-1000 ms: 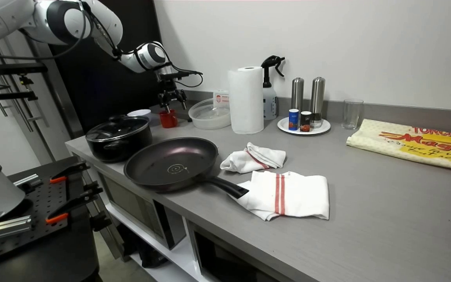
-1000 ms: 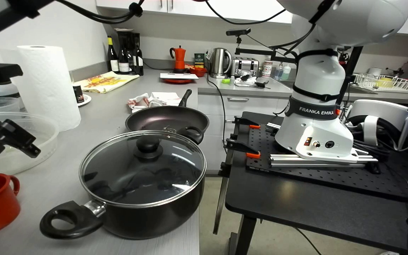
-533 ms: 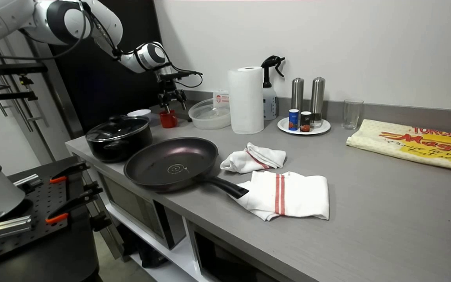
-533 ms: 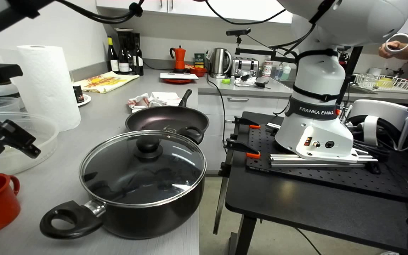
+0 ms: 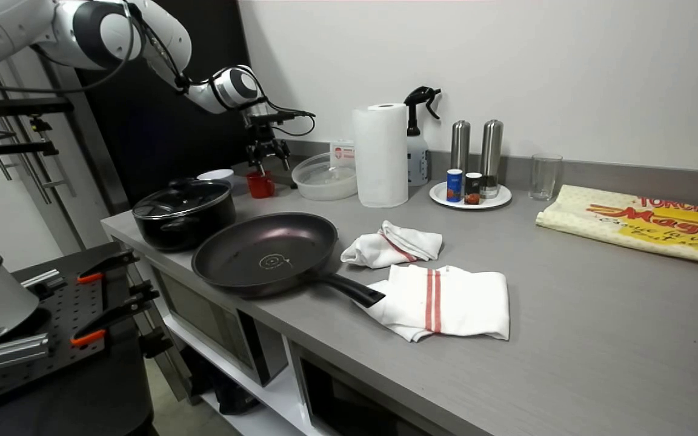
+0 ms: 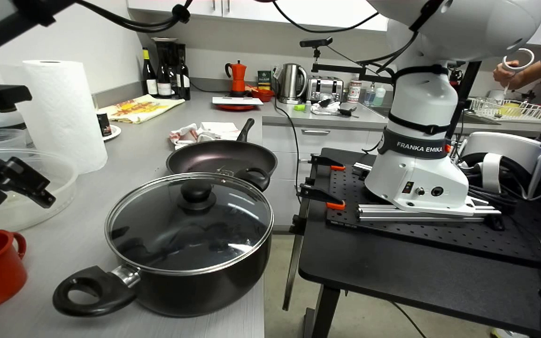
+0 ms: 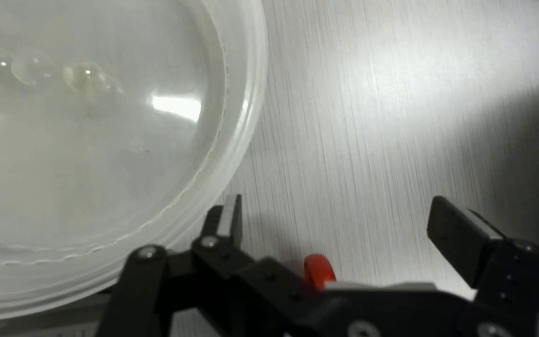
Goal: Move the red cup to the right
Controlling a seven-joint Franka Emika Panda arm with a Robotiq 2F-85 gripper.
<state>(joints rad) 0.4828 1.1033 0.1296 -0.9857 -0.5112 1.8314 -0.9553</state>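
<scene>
In an exterior view, reference landmark: clear round container [image 5: 325, 177] on the grey counter [image 5: 597, 351]. Red cup [image 5: 260, 184] upright, just left of the container, handle on its right in this view. Gripper [image 5: 274, 168] points down at the cup, left of the container, fingertips apart; whether it touches the cup cannot be told. White bowl [image 5: 216, 175] lies left of the container, past the cup. Black lidded pot [image 5: 184, 212] left of it and nearer the camera; frying pan [image 5: 267, 251] in front of it. Paper towel roll [image 5: 381, 157] just right of it; white plate [image 5: 437, 194] with shakers and drinking glass [image 5: 545, 175] farther right.

In an exterior view, wine bottles [image 6: 150, 77] and red moka pot [image 6: 237, 77] stand well beyond the container, robot base [image 6: 416, 183] well to its right. Cup is nearer the camera than the container, cut by the left edge. Gripper partly in frame, seen against the container; opening not readable here.

Wrist view: container at upper left. Fingers [image 7: 459, 241] spread wide, nothing clasped; one overlaps the container's rim in view, the other is well right of it. Cup handle [image 7: 317, 270] shows at the container's lower right; remainder of cup hidden by the gripper.
</scene>
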